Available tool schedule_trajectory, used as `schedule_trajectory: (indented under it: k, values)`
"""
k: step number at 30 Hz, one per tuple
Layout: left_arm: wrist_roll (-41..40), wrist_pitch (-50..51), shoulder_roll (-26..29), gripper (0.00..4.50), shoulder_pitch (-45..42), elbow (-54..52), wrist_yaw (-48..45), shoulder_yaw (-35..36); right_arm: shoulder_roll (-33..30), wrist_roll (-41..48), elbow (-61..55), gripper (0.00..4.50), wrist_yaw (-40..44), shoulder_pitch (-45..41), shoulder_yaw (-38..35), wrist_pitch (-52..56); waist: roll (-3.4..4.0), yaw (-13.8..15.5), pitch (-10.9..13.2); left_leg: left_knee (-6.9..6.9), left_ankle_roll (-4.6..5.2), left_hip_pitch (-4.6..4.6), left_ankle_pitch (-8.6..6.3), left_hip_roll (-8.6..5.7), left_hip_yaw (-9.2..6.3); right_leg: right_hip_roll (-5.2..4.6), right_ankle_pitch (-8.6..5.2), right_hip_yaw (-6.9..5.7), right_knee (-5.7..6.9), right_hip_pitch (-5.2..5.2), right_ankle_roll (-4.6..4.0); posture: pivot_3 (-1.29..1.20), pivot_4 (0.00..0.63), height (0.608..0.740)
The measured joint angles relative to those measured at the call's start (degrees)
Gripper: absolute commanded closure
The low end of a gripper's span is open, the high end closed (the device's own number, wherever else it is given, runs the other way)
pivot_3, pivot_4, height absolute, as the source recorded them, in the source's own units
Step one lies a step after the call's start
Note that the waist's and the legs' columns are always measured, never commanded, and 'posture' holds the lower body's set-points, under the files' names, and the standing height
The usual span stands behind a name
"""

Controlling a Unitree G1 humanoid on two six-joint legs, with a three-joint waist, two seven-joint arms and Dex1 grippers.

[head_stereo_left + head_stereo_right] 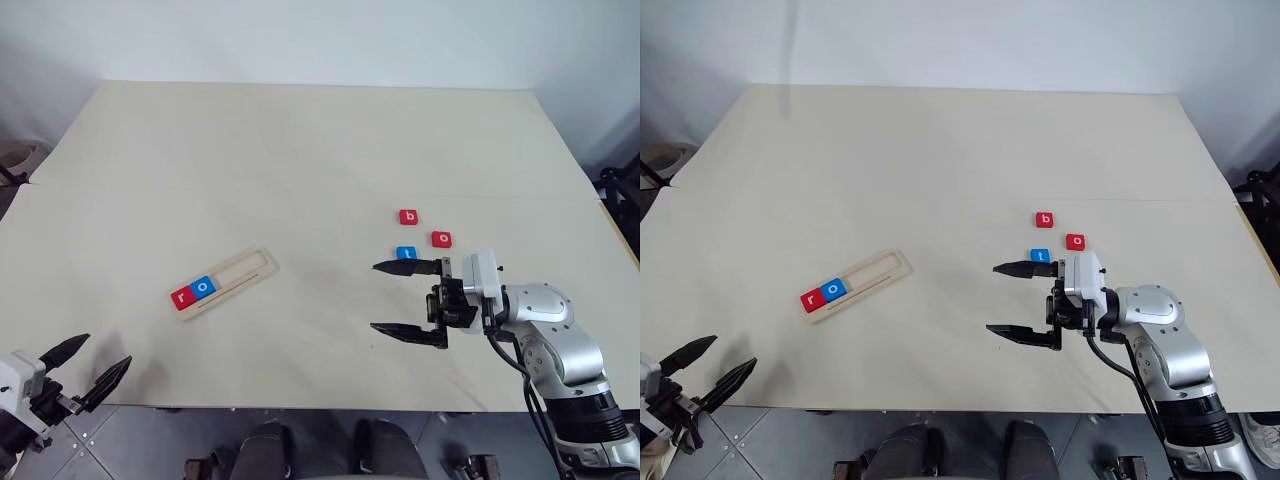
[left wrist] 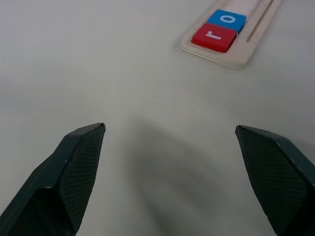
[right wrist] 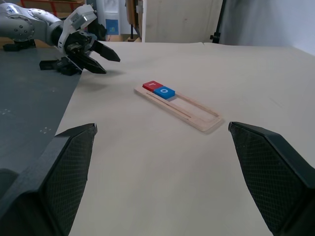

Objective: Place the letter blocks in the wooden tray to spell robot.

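**Two letters seated, three still loose**

We see a broad cream table (image 1: pixel 300 150) before a plain pale wall. The wooden tray (image 1: pixel 240 275), at eight o'clock of centre, holds red r (image 1: pixel 182 297) and blue o (image 1: pixel 204 286). Loose b (image 1: pixel 408 216), o (image 1: pixel 441 239) and t (image 1: pixel 406 253) crowd together at four o'clock; we judge a neighbouring block could get nudged. The right gripper (image 1: pixel 405 298) and left gripper (image 1: pixel 92 365) both gape wide, empty.

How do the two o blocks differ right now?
The blue o block sits in the wooden tray, touching the red r block. The red o block lies loose on the table, apart from the b block and t block. Both lie flat, letter up.
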Motion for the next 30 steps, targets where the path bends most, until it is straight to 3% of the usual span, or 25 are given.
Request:
schedule_trajectory:
  k: [4,8,12,19,25,30]
  values:
    - [-0.9,3.4,1.8,0.0,-2.7,-2.8,-1.0,-2.6,-0.9,-0.1,0.0,0.01,0.5,0.0,0.0,0.3,0.0,0.1,0.0,0.0,0.0,0.0,0.0,-0.01,-0.01,0.0,0.0,0.0,0.02,0.0,0.0,0.0,0.15,0.74]
    - [0.7,6.7,7.3,0.0,-7.5,-4.8,-1.8,-7.5,-1.5,-0.1,0.0,0.01,0.6,0.0,-0.3,0.5,0.0,-0.1,0.0,0.0,-0.01,0.01,0.0,-0.02,0.03,0.01,0.0,0.01,0.04,-0.01,0.0,0.0,0.15,0.74]
    - [3.9,7.6,11.1,0.0,-17.0,-1.9,-2.2,-13.0,-2.4,-0.2,-0.1,0.01,0.5,0.4,-0.7,0.5,0.02,0.0,0.0,0.0,-0.02,0.0,0.01,-0.03,0.09,0.06,0.0,0.02,0.05,-0.05,0.0,0.0,0.15,0.74]
    - [8.9,8.8,12.9,0.0,-23.9,4.3,-3.4,-20.9,-2.7,-0.2,-2.0,0.01,-1.6,3.2,-1.6,0.5,0.01,-0.2,0.0,-0.03,-0.07,-0.03,-0.02,-0.16,0.4,0.13,0.0,0.07,0.11,-0.3,0.0,0.0,0.15,0.74]
    - [10.4,8.7,13.7,0.0,-24.8,5.9,-4.2,-22.1,-3.0,-0.2,-3.7,0.01,-3.1,4.8,-3.0,0.5,0.01,-0.1,0.0,-0.02,-0.07,0.0,-0.02,-0.13,0.44,0.14,0.0,0.17,0.14,-0.32,0.0,0.0,0.15,0.74]
    - [11.1,7.2,13.6,1.08,-27.8,9.1,-4.4,-23.7,-3.0,-0.2,-3.7,0.0,-3.7,4.8,-3.0,0.4,0.03,0.0,0.0,-0.01,-0.07,0.05,-0.02,-0.09,0.48,0.13,0.0,0.24,0.21,-0.31,0.0,0.0,0.15,0.74]
